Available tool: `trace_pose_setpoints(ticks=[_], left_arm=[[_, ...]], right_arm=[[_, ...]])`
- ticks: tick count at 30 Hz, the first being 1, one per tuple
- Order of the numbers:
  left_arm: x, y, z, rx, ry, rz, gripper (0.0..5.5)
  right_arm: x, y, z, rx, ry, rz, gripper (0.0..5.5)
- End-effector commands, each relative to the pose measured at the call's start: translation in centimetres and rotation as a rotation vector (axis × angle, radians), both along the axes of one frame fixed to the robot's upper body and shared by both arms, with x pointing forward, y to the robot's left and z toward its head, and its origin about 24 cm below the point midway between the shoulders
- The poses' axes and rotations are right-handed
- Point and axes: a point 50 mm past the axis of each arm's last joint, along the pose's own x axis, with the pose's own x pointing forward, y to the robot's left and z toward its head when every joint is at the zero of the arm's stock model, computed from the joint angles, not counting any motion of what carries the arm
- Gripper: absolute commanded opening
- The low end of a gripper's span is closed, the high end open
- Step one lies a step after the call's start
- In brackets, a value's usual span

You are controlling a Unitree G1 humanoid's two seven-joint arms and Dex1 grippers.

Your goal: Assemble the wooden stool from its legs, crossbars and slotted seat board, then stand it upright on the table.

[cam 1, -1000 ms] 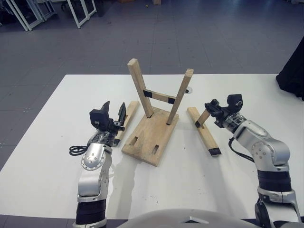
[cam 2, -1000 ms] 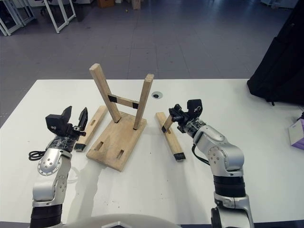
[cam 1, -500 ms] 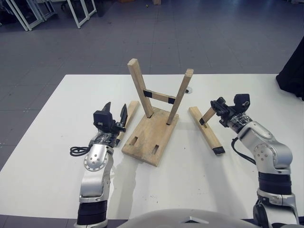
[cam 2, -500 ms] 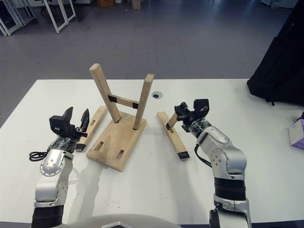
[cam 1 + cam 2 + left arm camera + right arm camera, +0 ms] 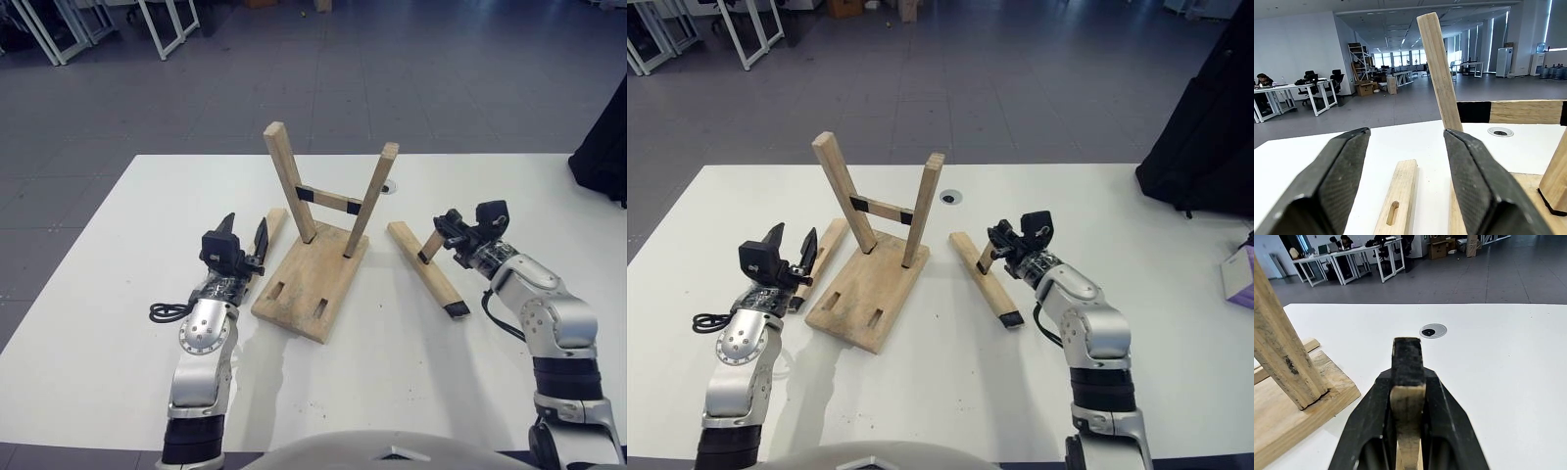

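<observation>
Mid-table, lying flat: slotted seat board, two open slots toward the near end. Planted in its far end, two legs, one leaning left and one leaning right, tied together by a black-ended crossbar.

Just left of the board, flat on the table: loose leg. Poised over its near end, left gripper, claw spread wide, one finger on either side of the wood, clear of it in the left wrist view. Left forearm stretched straight ahead from the near edge, wrist low over the table, gripper pointing away toward the far side. Beside that wrist, a coiled black cable.

Right of the board, set apart from it: second loose leg, black-tipped end nearest the robot, with a short crossbar stub rising at a slant from its side. Pinched hard on that stub, right gripper, fingers pressed against both faces of the wood. Right arm bent at the elbow, forearm angled inward and forward, wrist raised above the table.

Farther back, behind the standing legs: round grommet in the tabletop.
</observation>
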Motion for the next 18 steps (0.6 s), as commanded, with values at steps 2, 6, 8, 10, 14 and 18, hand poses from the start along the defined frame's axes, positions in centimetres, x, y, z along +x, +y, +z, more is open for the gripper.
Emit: trace_pose_setpoints(ticks=[2, 6, 8, 10, 14, 18], left_arm=[[0.0, -0.2, -0.4, 0.011, 0.005, 0.003, 2.77], [0.0, -0.2, -0.5, 0.010, 0.006, 0.011, 2.77], [0.0, -0.3, -0.6, 0.008, 0.006, 0.015, 2.77], [0.1, -0.3, -0.7, 0.007, 0.006, 0.016, 2.77], [0.0, -0.5, -1.4, 0.027, 0.026, 0.009, 2.77], [0.0, -0.2, -1.5, 0.031, 0.028, 0.019, 2.77]], right_arm=[[-0.4, 0.1, -2.2, -0.073, 0.125, 0.018, 0.40], [-0.3, 0.0, -2.5, -0.086, 0.154, 0.017, 0.40], [-0.1, 0.1, -2.4, -0.086, 0.166, 0.029, 0.40], [0.1, 0.2, -2.3, -0.081, 0.177, 0.030, 0.40], [0.0, 0.1, -2.3, -0.087, 0.189, 0.031, 0.40], [0.1, 0.1, -2.2, -0.106, 0.166, 0.032, 0.40]])
